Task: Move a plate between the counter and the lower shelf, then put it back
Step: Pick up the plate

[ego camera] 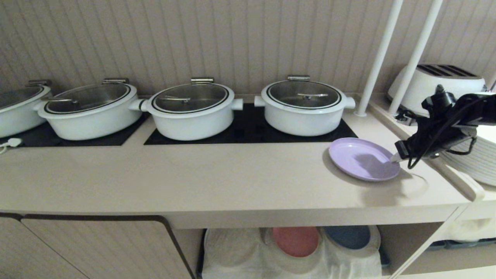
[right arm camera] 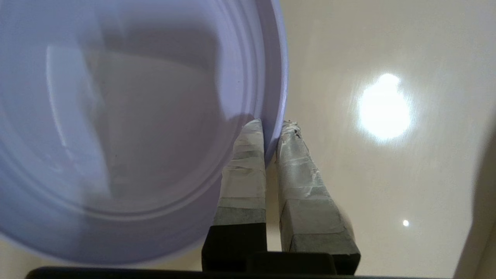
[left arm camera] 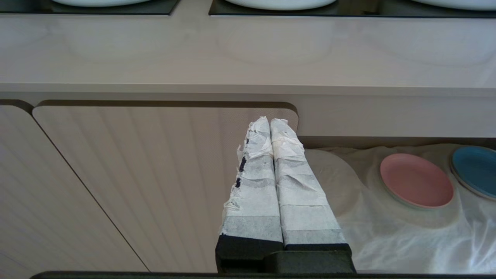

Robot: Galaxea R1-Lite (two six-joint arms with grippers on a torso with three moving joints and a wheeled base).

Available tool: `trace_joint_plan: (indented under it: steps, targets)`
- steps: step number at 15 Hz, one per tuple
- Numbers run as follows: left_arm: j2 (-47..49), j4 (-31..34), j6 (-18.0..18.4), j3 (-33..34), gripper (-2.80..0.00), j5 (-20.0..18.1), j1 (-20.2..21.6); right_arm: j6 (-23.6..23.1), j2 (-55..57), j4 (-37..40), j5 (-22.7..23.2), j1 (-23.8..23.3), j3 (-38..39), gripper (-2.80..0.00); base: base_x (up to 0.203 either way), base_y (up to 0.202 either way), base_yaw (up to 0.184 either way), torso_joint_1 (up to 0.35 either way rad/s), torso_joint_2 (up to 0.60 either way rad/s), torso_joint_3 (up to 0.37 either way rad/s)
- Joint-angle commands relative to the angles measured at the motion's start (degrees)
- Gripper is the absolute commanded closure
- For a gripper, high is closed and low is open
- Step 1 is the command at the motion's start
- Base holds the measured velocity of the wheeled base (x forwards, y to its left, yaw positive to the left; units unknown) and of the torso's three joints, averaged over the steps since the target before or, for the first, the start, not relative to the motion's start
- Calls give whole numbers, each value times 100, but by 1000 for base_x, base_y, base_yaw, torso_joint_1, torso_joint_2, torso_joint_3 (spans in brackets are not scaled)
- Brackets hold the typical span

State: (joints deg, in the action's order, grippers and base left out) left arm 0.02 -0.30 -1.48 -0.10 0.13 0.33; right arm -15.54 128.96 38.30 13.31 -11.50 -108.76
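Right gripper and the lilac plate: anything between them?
Nothing: in the right wrist view the right gripper is shut on the plate rim, on the counter.

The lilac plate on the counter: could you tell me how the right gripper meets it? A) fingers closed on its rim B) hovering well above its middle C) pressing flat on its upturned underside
A: in the right wrist view the right gripper has one finger inside and one outside the rim of the plate, pinching it above the counter.

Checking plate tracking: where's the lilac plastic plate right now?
In the head view the round lilac plastic plate is on the beige counter at its right end, just right-front of the rightmost white lidded pot, its rim pinched by the right gripper.
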Motion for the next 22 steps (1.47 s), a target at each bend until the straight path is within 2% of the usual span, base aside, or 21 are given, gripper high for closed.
trace_joint_plan:
  steps: [1, 8, 13, 16, 18, 22]
  targets:
    - [6, -5, -2, 1, 0, 4, 2, -10, -368, 9, 72, -27, 352, 0, 0, 0, 0, 0, 0, 0]
    - [6, -5, -2, 1, 0, 4, 2, 7, -1183, -73, 259, -139, 1478, 0, 0, 0, 0, 0, 0, 0]
    - [6, -5, -2, 1, 0, 4, 2, 86, -1578, -656, 259, -185, 2348, 0, 0, 0, 0, 0, 0, 0]
    - [6, -5, -2, 1, 0, 4, 2, 669, -1840, -699, 264, -178, 2680, 0, 0, 0, 0, 0, 0, 0]
    - [6, -5, -2, 1, 0, 4, 2, 773, -1975, -701, 268, -186, 2878, 0, 0, 0, 0, 0, 0, 0]
    - [6, -5, -2, 1, 0, 4, 2, 1354, -2162, -689, 286, -178, 3085, 0, 0, 0, 0, 0, 0, 0]
